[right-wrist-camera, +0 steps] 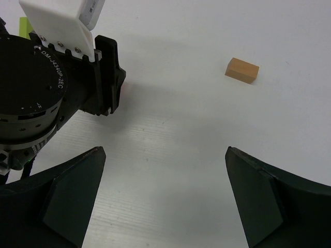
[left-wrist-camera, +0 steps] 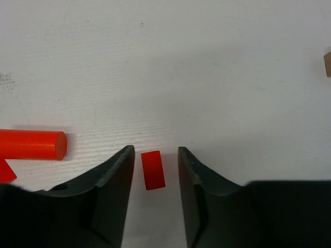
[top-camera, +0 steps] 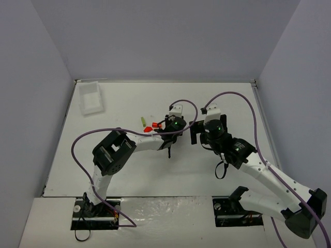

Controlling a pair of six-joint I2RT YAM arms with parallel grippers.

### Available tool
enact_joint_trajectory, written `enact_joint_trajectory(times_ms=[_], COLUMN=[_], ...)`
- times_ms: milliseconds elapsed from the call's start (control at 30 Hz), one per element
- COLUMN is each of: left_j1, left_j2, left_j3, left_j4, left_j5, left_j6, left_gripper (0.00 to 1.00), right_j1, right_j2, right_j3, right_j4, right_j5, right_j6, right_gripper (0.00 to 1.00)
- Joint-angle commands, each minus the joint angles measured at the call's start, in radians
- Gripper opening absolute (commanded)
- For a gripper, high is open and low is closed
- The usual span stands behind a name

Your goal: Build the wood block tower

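The little red block (left-wrist-camera: 153, 170) lies flat on the worktop (left-wrist-camera: 207, 62), low in the middle of my left wrist view. My left gripper (left-wrist-camera: 153, 155) is down around it, with one finger on each side. I can see a thin strip of white on both sides of the block, so the gripper is part open and holds nothing. A red round stick (left-wrist-camera: 33, 145) lies on its side at the left edge of that view, near the left finger. The corner of another red piece (left-wrist-camera: 5, 171) peeks in just below it. In the top view, a pale yellow-green stick (top-camera: 141, 121) lies near the middle of the frame, just up and left of the red bits. A tan block (right-wrist-camera: 242, 70) sits alone in the upper right of my right wrist view. My right gripper (right-wrist-camera: 164, 155) is wide open with nothing in it. A white tray (top-camera: 91, 96) sits far off in the upper left of the top view.
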Motion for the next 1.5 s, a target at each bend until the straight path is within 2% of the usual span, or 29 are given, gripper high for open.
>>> enact_joint_trajectory(times_ms=[0, 133, 300, 500, 700, 800, 1000, 1167, 1300, 1467], left_j1=[0.002, 0.004, 0.019, 0.064, 0.166, 0.246, 0.368, 0.432, 0.462, 0.465], left_j2=[-0.035, -0.105, -0.216, -0.343, -0.479, -0.568, -0.844, -1.045, -1.163, -1.225], left_j3=[-0.013, -0.036, -0.051, -0.068, -0.078, -0.129, -0.268, -0.425, -0.542, -0.551], left_j4=[0.031, 0.027, 0.018, -0.052, -0.256, -0.327, -0.455, -0.511, -0.554, -0.612], left_j5=[-0.016, -0.045, -0.032, -0.013, 0.027, 0.052, 0.073, 0.051, 0.037, 0.025], left_j6=[-0.042, -0.041, -0.015, -0.013, -0.048, -0.043, 0.034, 0.131, 0.147, 0.175], left_gripper=[0.46, 0.64, 0.74, 0.75, 0.75, 0.75, 0.75, 0.75, 0.75, 0.75], right_j1=[-0.001, -0.001, -0.001, -0.001, -0.003, -0.001, -0.001, 0.0, -0.003, -0.005], right_j2=[-0.033, -0.028, -0.009, 0.001, 0.082, 0.198, 0.425, 0.589, 0.693, 0.774], right_j3=[0.027, 0.044, 0.085, 0.148, 0.237, 0.291, 0.403, 0.474, 0.51, 0.538], right_j4=[0.07, 0.069, 0.068, 0.068, 0.065, 0.054, 0.033, 0.014, 0.01, -0.006], right_j5=[0.02, 0.015, -0.005, -0.009, -0.069, -0.101, -0.154, -0.17, -0.153, -0.12], right_j6=[0.021, 0.01, 0.005, -0.005, -0.003, 0.026, 0.115, 0.188, 0.232, 0.289], right_gripper=[1.0, 1.0, 1.0, 1.0, 0.94, 0.87, 0.75, 0.71, 0.62, 0.55])
